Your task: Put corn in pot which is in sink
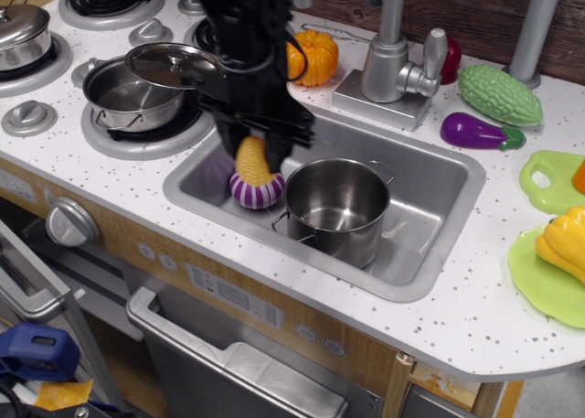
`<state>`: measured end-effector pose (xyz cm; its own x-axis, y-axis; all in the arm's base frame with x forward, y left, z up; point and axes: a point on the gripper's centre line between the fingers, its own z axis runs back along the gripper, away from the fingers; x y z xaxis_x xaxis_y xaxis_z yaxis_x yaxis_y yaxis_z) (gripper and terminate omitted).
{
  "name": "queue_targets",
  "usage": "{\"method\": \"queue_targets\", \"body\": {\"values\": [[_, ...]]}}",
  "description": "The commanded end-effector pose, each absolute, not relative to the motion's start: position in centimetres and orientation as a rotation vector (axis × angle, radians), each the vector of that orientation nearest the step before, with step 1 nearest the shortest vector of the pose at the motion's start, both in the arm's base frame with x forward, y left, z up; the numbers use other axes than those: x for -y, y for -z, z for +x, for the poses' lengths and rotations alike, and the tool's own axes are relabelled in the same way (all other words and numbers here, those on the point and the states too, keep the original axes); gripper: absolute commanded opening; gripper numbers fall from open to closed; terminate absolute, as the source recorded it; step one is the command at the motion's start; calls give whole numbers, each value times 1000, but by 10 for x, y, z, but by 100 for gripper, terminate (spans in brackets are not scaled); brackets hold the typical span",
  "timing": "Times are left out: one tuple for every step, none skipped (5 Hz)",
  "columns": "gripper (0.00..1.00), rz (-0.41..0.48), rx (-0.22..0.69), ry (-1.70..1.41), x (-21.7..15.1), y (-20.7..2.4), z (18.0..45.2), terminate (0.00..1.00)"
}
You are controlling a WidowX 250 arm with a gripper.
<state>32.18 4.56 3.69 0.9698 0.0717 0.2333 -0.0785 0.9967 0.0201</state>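
observation.image has the gripper (256,150) clamped on the corn (252,160), hanging over the left end of the sink (430,176). A purple striped ball (255,190) sits right under the corn, looks like it's touching. The pot (336,208) stands just to the right of it, open top. An orange pumpkin (316,56) is behind on the counter.

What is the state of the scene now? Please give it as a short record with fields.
hand: hand shut on the corn, raised over the sink
corn: corn hanging just above the purple ball, left of the pot
pot: pot upright in the sink, nothing visible inside
sink: sink holds the pot and the purple ball
ball and pot: close together, contact unclear
task: corn not yet in pot
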Motion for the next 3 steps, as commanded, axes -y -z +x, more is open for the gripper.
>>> {"method": "queue_targets", "body": {"values": [[0, -34, 326, -60, -20, -19, 348, 0], [0, -56, 339, -48, -3, -12, 362, 0], [0, -71, 385, -23, 6, -6, 370, 100]]}}
